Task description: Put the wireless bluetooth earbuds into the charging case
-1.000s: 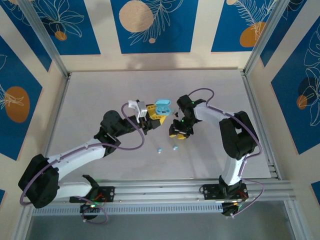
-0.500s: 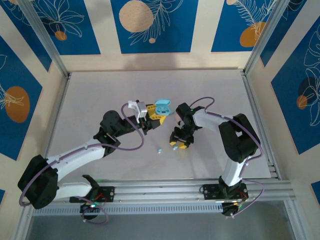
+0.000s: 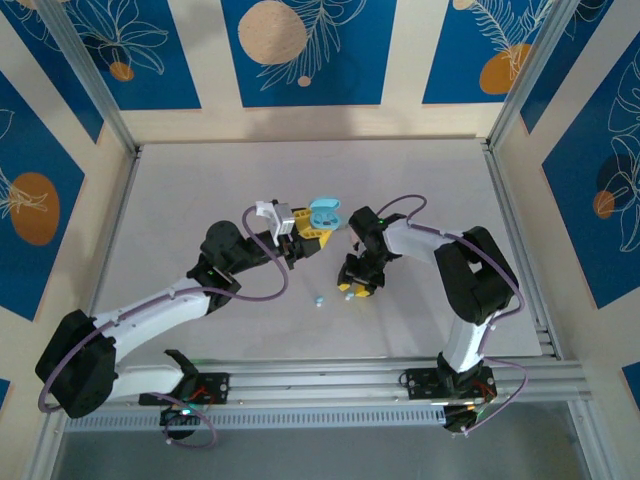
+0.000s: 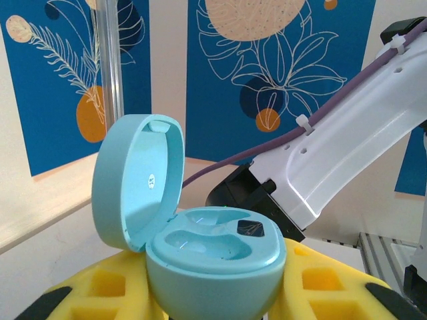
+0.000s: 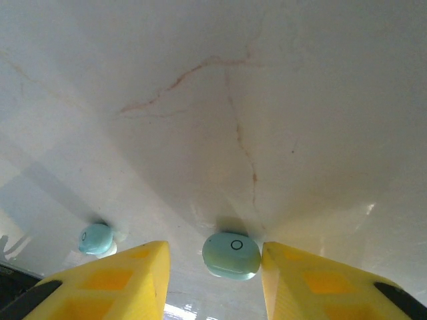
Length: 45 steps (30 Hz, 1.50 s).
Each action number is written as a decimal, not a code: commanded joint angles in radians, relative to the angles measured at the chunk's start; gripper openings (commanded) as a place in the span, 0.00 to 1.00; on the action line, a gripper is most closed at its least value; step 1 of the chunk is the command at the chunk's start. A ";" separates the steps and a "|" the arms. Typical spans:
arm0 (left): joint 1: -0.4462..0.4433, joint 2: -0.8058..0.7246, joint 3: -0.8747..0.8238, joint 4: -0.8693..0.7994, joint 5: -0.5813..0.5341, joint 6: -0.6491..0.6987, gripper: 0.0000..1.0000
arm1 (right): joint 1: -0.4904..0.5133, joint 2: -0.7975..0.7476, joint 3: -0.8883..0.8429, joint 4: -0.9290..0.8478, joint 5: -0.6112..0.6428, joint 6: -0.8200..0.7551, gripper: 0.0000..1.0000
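1. Pale marbled table (image 3: 200,190) with thin reddish veins, boxed in by cream walls that carry blue leaf-print panels (image 3: 300,50).
2. In the top view the left gripper (image 3: 312,232) sits just left of the frame's centre, pressed together on a light blue charging case (image 4: 213,267). The left wrist view shows the case upright at bottom centre, between the yellow fingers (image 4: 100,287).
3. The case's lid (image 4: 143,180) stands hinged open toward the left, and two moulded wells show in the top of the body.
4. The right gripper (image 3: 352,288) is down at the table just right of centre, its jaws spread.
5. In the right wrist view a light blue earbud (image 5: 231,254) lies on the table at bottom centre between the yellow fingers. There is a clear gap on its left. Its right edge is very near the other finger; whether they touch I cannot tell.
6. A second earbud (image 5: 97,239) lies on the table at lower left, outside the fingers.
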 commanded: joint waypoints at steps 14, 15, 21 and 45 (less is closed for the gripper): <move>-0.009 -0.021 -0.011 0.016 -0.011 0.023 0.28 | 0.046 0.074 0.087 -0.030 0.060 -0.057 0.37; -0.009 -0.020 -0.011 0.018 -0.011 0.022 0.28 | 0.047 0.077 0.089 -0.036 0.063 -0.058 0.36; -0.009 -0.018 -0.012 0.021 -0.011 0.022 0.28 | 0.063 0.088 0.107 -0.066 0.108 -0.056 0.30; -0.009 -0.019 -0.016 0.022 -0.019 0.026 0.28 | 0.123 0.127 0.166 -0.140 0.196 -0.046 0.27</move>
